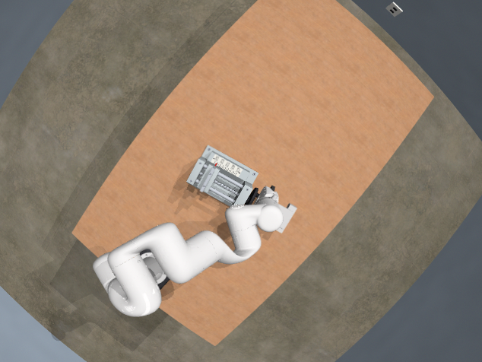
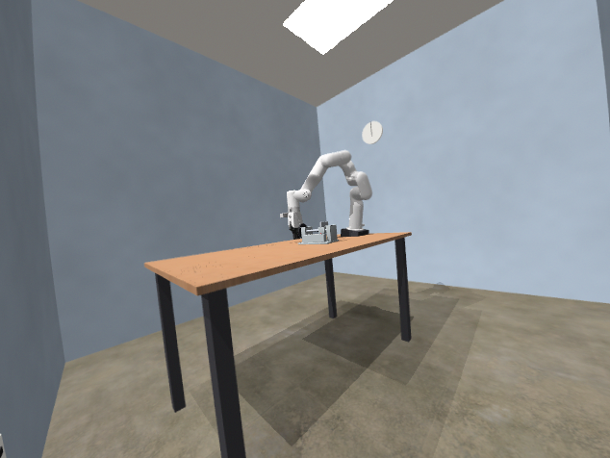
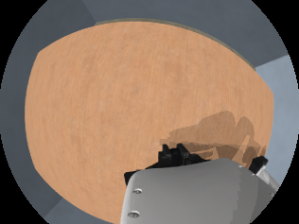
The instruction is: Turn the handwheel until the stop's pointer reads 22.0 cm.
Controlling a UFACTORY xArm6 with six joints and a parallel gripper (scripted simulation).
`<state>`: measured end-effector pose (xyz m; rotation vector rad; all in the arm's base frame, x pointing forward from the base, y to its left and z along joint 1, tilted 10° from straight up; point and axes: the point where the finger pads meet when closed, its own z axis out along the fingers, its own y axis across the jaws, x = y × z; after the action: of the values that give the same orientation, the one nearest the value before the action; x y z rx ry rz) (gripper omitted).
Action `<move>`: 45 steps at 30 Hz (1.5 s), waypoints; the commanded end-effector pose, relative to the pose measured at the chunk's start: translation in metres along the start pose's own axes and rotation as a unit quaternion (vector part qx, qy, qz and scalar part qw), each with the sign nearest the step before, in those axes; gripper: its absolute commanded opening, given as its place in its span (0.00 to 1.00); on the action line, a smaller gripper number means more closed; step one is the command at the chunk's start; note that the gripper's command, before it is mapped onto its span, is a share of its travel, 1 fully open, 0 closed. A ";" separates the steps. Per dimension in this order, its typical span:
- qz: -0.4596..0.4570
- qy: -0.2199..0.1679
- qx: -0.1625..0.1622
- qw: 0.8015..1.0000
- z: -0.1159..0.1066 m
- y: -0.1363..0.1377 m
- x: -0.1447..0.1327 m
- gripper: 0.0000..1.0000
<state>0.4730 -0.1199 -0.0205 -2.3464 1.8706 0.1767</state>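
Note:
A grey slide fixture [image 1: 221, 176] stands in the middle of the wooden table, with a white scale strip [image 1: 227, 163] along its far side and a small red pointer [image 1: 215, 164] near the strip's left end. The numbers are too small to read. A black handwheel [image 1: 255, 194] sits at the fixture's right end. My gripper [image 1: 264, 192] is at the handwheel and shut on its handle; the wrist partly hides the fingers. In the side view the gripper [image 2: 294, 229] hangs just left of the fixture [image 2: 317, 234]. The wrist view shows dark finger parts [image 3: 179, 154] above the table.
The arm's base [image 1: 151, 268] stands at the table's near-left edge and the arm's links reach over the table beside the fixture. The table edges lie well away from the fixture on all sides.

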 end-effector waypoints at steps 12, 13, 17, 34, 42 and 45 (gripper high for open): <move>0.000 0.001 0.002 1.000 -0.029 -0.013 0.001 0.06; 0.000 0.001 0.002 1.000 -0.031 -0.012 0.001 0.06; 0.000 0.001 0.002 1.000 -0.041 -0.010 0.001 0.06; 0.000 0.001 0.002 1.000 -0.062 0.011 0.001 0.06; 0.000 0.001 0.002 1.000 -0.064 0.022 0.001 0.06; 0.000 0.001 0.002 1.000 -0.064 0.028 0.001 0.06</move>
<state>0.4504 -0.1362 0.0401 -2.3463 1.8700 0.1773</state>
